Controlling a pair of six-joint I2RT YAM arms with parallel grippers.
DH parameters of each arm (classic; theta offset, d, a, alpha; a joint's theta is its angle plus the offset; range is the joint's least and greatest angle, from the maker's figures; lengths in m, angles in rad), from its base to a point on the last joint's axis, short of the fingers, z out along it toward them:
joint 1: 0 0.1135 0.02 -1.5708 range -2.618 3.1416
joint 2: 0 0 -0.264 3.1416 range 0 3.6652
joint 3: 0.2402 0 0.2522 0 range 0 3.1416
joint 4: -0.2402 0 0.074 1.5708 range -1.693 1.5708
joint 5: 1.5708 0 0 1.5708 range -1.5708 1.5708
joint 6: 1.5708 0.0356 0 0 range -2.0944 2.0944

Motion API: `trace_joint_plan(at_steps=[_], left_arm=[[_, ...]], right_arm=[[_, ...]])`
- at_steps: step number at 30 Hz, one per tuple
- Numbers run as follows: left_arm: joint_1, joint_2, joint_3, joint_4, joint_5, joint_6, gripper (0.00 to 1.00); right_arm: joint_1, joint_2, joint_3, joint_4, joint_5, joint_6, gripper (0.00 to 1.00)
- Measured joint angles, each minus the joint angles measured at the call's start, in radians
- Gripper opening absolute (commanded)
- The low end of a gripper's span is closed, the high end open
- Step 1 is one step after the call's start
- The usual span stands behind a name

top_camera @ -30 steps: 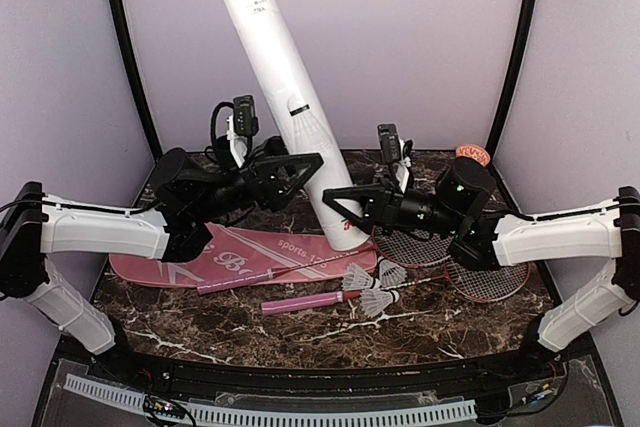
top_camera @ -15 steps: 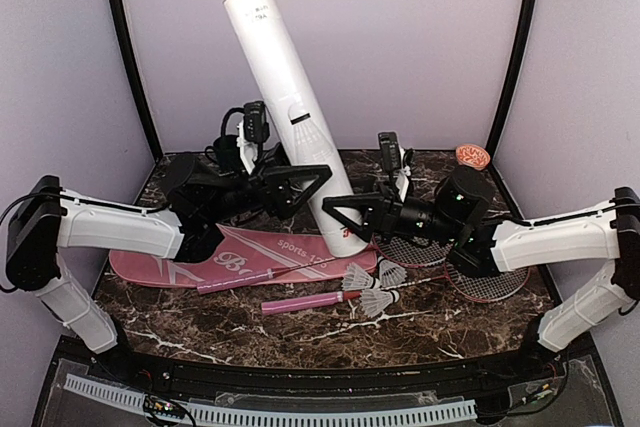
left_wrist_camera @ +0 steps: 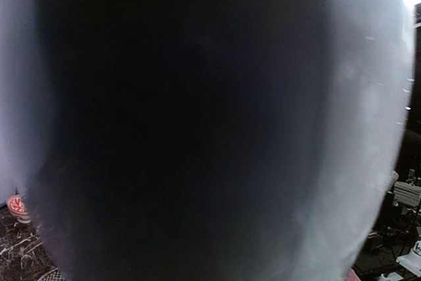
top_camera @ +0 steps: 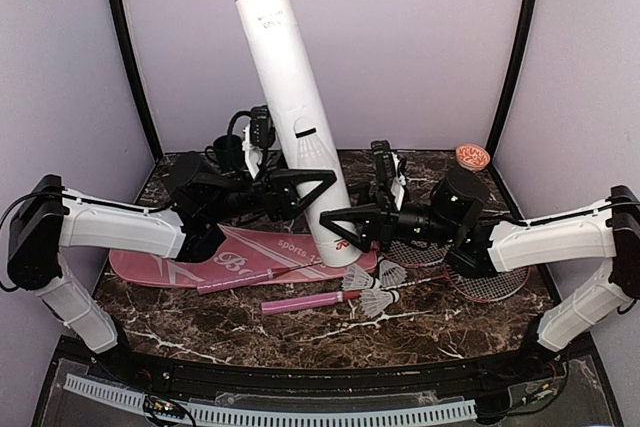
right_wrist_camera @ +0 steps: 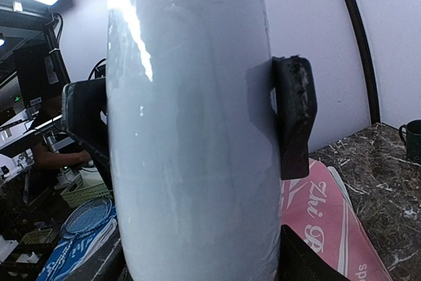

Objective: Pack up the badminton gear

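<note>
Nearest, on the marble table point(top_camera: 200, 322): two red-framed rackets point(top_camera: 298, 303), pink handles pointing left, with three shuttlecocks point(top_camera: 377, 301) bunched at their shafts. Just behind, the pink bag point(top_camera: 200, 259), lying flat. Above it, right gripper point(top_camera: 335, 218) pinching the white tube point(top_camera: 290, 97) low down, one pad on each side. Left gripper point(top_camera: 318, 179) slightly higher at the same tube; cannot tell whether pressed on it or only around it. Tube almost upright, top leaning left, lower end over the bag's right part. Farthest: dark green mug point(right_wrist_camera: 412, 137) and orange bowl point(top_camera: 472, 156).
</note>
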Motion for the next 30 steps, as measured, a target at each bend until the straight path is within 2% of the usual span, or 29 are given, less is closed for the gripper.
trace_joint_plan(at_steps=[3,7,8,9,14,18,22,24,30], left_arm=[[-0.001,0.000,0.000,0.002,-0.001,0.000,0.56],[-0.003,-0.002,-0.010,-0.003,-0.010,0.011,0.53],[-0.004,-0.006,-0.020,-0.016,-0.013,0.022,0.53],[-0.005,-0.013,-0.028,-0.036,-0.017,0.033,0.53],[-0.006,-0.115,-0.092,-0.229,-0.056,0.139,0.53],[-0.006,-0.280,-0.135,-0.470,-0.135,0.285,0.53],[-0.006,-0.461,-0.152,-0.764,-0.266,0.453,0.54],[-0.006,-0.505,-0.164,-0.845,-0.310,0.494,0.53],[-0.006,-0.604,-0.232,-1.164,-0.497,0.575,0.51]], right_arm=[[0.000,0.000,0.000,-0.002,-0.003,-0.008,0.66],[0.000,0.000,0.000,-0.006,-0.006,-0.011,0.88],[0.000,0.000,0.000,-0.007,-0.008,-0.008,0.97],[0.000,0.000,0.000,-0.008,-0.009,-0.012,0.99],[-0.005,-0.053,0.000,-0.073,0.010,-0.036,1.00],[-0.032,-0.201,0.000,-0.218,0.047,-0.098,1.00],[-0.090,-0.360,0.045,-0.468,0.112,-0.172,1.00],[-0.111,-0.407,0.098,-0.606,0.160,-0.212,1.00],[-0.130,-0.454,0.297,-1.016,0.330,-0.337,1.00]])
